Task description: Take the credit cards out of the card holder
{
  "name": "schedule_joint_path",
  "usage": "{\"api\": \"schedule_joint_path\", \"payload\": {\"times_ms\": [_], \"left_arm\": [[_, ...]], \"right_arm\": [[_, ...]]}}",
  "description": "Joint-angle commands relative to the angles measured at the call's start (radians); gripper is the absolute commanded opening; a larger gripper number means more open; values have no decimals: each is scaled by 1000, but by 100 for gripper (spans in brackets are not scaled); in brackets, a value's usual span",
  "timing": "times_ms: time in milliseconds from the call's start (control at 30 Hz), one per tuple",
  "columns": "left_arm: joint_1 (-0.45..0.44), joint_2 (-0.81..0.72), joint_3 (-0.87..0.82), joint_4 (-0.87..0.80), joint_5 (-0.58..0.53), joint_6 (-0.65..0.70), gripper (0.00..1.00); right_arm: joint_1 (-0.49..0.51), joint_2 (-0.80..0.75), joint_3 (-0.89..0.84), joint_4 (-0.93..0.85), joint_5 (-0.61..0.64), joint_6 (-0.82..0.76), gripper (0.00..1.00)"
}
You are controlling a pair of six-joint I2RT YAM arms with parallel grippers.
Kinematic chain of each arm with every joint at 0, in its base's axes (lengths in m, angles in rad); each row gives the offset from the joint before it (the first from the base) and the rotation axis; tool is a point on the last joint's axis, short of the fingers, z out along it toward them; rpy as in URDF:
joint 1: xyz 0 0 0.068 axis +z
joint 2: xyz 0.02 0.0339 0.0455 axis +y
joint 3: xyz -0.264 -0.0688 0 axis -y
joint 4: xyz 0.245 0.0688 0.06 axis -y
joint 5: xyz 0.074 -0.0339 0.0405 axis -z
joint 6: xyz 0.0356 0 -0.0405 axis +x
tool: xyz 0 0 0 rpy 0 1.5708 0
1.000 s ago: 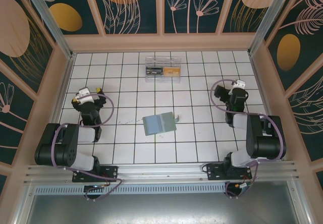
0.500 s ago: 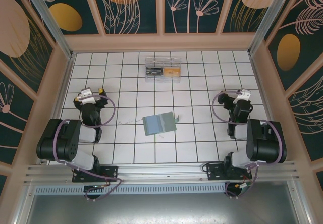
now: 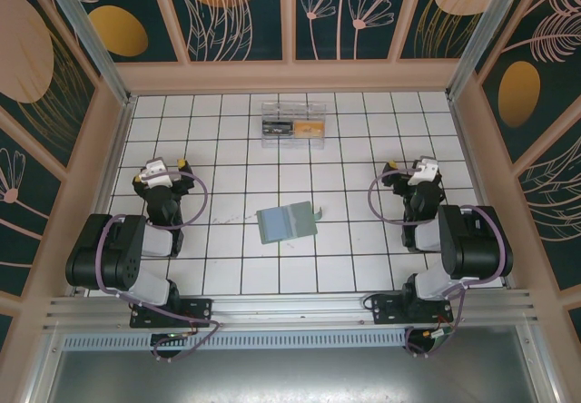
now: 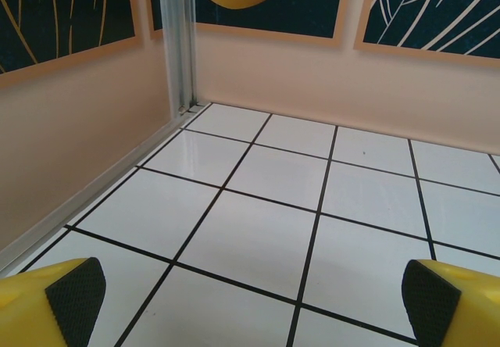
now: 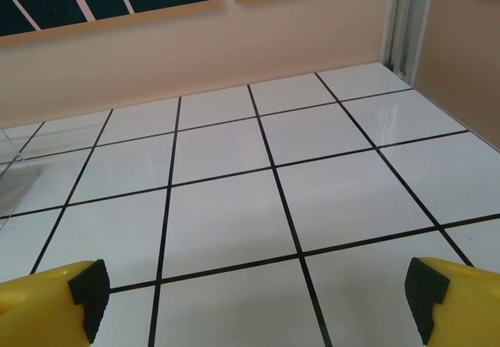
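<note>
The card holder (image 3: 286, 222) lies unfolded on the white tiled floor near the middle, blue-grey inside facing up, with a small grey flap at its right edge. Two credit cards, one black (image 3: 276, 128) and one tan (image 3: 311, 130), lie inside the clear plastic box (image 3: 293, 113) at the back. My left gripper (image 3: 159, 169) (image 4: 250, 296) hangs open over bare tiles at the left, far from the holder. At the right, my right gripper (image 3: 413, 167) (image 5: 258, 292) is also open over bare tiles. Nothing sits between the black pads (image 4: 76, 298) (image 5: 90, 292) of either one.
Peach walls ring the tiled floor (image 3: 345, 267). An aluminium post (image 4: 178, 42) stands in the back left corner ahead of the left gripper. The clear box's edge (image 5: 16, 179) shows at the left of the right wrist view.
The right gripper has opened fully, swung out to the right and come back left, now pointing at the back wall. The left arm drew back a little, then held still.
</note>
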Motion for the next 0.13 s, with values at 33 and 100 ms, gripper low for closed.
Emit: {"api": "schedule_joint_path", "payload": {"times_ms": [33,100], "left_arm": [[4,5,0,40,16,16,99],[4,3,-2,44,17,17,99]], "right_arm": [[2,4,11,18,-3,-10,99],[0,4,13,15,-5,-10,99]]}}
